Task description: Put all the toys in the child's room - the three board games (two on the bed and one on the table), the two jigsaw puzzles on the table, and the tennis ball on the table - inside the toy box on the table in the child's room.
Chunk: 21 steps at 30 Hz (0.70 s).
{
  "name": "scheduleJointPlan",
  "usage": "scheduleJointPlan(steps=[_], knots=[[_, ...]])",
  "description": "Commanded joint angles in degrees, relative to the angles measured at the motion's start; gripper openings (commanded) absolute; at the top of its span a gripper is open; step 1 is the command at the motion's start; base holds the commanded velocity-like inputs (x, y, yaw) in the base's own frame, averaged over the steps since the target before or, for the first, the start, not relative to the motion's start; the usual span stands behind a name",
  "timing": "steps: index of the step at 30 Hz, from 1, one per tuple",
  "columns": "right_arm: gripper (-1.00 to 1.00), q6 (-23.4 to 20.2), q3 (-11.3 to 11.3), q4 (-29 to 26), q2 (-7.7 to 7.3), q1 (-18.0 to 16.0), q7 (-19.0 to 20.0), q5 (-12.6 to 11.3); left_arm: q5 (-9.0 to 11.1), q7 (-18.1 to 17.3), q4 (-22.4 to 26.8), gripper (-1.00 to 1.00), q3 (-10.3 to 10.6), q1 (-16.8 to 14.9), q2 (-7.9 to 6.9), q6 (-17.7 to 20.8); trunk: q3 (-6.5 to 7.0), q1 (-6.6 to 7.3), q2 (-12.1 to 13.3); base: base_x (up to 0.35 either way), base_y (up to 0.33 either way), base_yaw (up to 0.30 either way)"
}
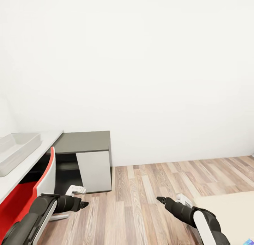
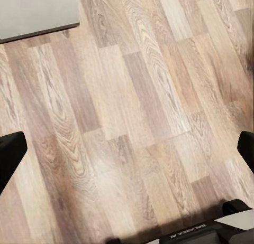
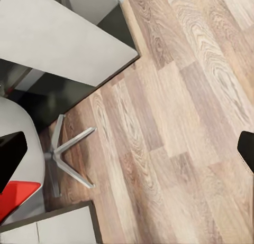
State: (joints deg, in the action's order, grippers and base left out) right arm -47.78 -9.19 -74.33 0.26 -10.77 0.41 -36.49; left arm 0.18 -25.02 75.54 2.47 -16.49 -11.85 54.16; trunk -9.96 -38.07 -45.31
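The light grey toy box (image 1: pixel 16 149) stands on the pale table (image 1: pixel 21 174) at the far left of the head view. High over the wood floor, my left gripper (image 1: pixel 83 204) is open with nothing in it. In its wrist view the fingertips (image 2: pixel 10 155) sit far apart over bare planks. My right gripper (image 1: pixel 161 199) is open and empty too, with its fingertips (image 3: pixel 11 155) wide apart. At the lower right lies a corner of the cream bed (image 1: pixel 229 213), and a small colourful corner (image 1: pixel 249 241) of something shows at its very edge.
A dark-grey-topped side cabinet (image 1: pixel 86 142) stands against the white wall beside the table. A red and white chair (image 1: pixel 44 181) with a metal star base (image 3: pixel 69 154) is by the table, close to my left arm. Wood floor (image 1: pixel 148 188) lies between cabinet and bed.
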Motion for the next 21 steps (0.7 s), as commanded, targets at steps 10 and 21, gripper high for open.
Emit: scheduleJointPlan(steps=[10, 21], knots=[[1.0, 0.4, 3.3, -1.8, -0.87, -0.2, 0.5, -0.7, 0.0, -0.3, 0.7, 1.0, -0.2, -0.1, -0.04, 0.2, -0.1, -0.01, -0.1, 0.0, 0.0, -0.28], [1.0, 0.5, 3.3, -2.1, -1.02, -0.2, 0.6, -0.6, 0.0, -0.4, 0.3, 1.0, 0.1, -0.1, -0.01, 0.2, -0.3, -0.01, -0.1, 0.0, 0.057, -0.28]])
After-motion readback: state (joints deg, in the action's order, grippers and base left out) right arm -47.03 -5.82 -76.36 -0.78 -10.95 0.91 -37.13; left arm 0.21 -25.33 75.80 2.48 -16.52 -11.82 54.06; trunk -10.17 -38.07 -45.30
